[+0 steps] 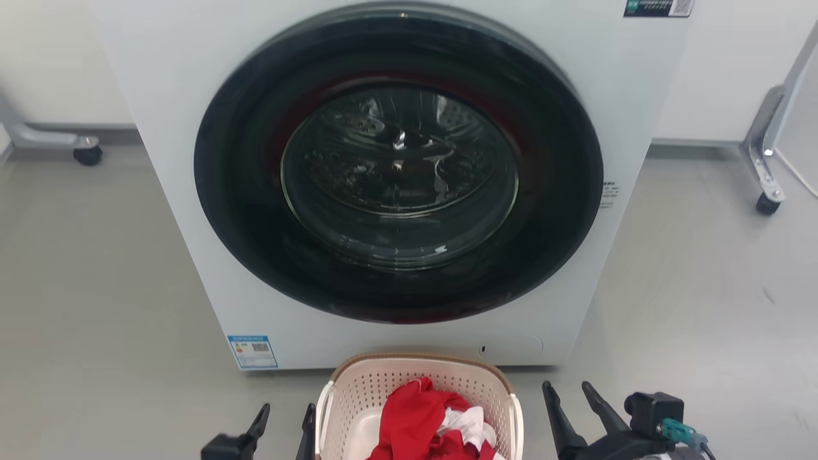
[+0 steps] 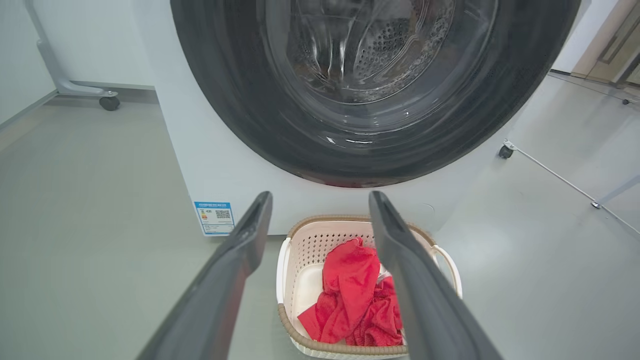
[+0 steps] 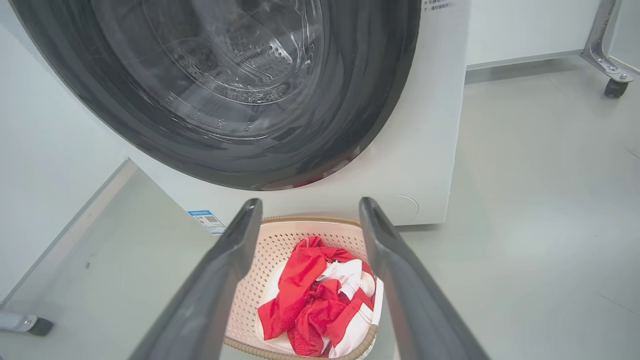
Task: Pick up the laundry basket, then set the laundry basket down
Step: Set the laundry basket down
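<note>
I found the basket (image 1: 370,383) on the floor (image 1: 96,287), unlifted. Left gripper (image 1: 287,412) and right gripper (image 1: 567,387) flanked it, both spread wide and empty. Pickup and set-down remained.

Head view: the bottom edge cuts off the near end of the laundry basket (image 1: 364,390) and the base of the left hand (image 1: 285,421). The red garment (image 1: 412,415) hides part of the basket floor. Print on the washer label (image 1: 253,351) is too small to read.
</note>
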Motion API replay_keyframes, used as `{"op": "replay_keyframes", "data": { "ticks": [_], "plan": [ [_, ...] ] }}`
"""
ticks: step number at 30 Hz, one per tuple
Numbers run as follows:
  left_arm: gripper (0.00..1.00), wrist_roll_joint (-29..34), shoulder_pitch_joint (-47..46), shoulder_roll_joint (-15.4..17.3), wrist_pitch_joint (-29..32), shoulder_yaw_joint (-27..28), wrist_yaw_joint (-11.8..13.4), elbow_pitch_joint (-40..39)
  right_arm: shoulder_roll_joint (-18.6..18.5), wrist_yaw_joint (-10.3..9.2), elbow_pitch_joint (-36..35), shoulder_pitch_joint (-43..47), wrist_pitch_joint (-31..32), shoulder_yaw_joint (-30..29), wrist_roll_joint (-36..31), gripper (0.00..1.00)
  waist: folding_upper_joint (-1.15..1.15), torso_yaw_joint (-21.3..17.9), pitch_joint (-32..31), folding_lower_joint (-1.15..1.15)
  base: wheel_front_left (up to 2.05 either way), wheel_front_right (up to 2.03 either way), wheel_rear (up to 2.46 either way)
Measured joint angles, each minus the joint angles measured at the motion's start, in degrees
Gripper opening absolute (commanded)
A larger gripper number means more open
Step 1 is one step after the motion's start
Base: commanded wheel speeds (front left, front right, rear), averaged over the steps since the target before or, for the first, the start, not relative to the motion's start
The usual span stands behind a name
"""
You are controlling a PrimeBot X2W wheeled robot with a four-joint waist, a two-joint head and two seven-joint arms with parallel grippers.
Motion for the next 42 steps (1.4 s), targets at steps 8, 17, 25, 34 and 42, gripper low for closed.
{"op": "replay_keyframes", "data": {
  "ticks": [8,17,25,34,42],
  "plan": [
    [1.00,4.1,8.1,0.9,0.0,3.6,0.5,-11.8,0.0,0.00,-9.4,9.2,0.0,-9.9,-8.3,1.00,0.00,-1.3,-2.3,0.01,0.00,0.00,0.00],
    [1.00,8.2,14.3,0.5,0.0,8.1,0.5,-19.9,2.0,-0.01,-20.0,18.1,0.0,-18.4,-18.4,1.00,0.01,-2.0,-2.0,0.01,0.00,0.00,0.00],
    [1.00,12.0,16.6,-1.1,0.0,11.6,0.5,-23.6,4.2,-0.01,-27.4,21.5,0.0,-22.5,-24.9,1.00,0.01,-3.0,-1.0,0.02,0.00,0.00,0.00],
    [1.00,14.9,16.6,-2.2,0.0,12.2,0.5,-26.7,5.6,-0.01,-32.3,23.1,0.0,-25.3,-29.1,1.00,0.01,-3.3,0.1,0.02,0.00,0.00,0.00],
    [1.00,16.5,17.4,-3.1,0.0,13.5,0.5,-27.7,6.4,-0.01,-34.4,24.1,0.0,-26.8,-31.4,1.00,0.01,-3.2,0.5,0.02,0.00,0.00,0.00]
  ]
}}
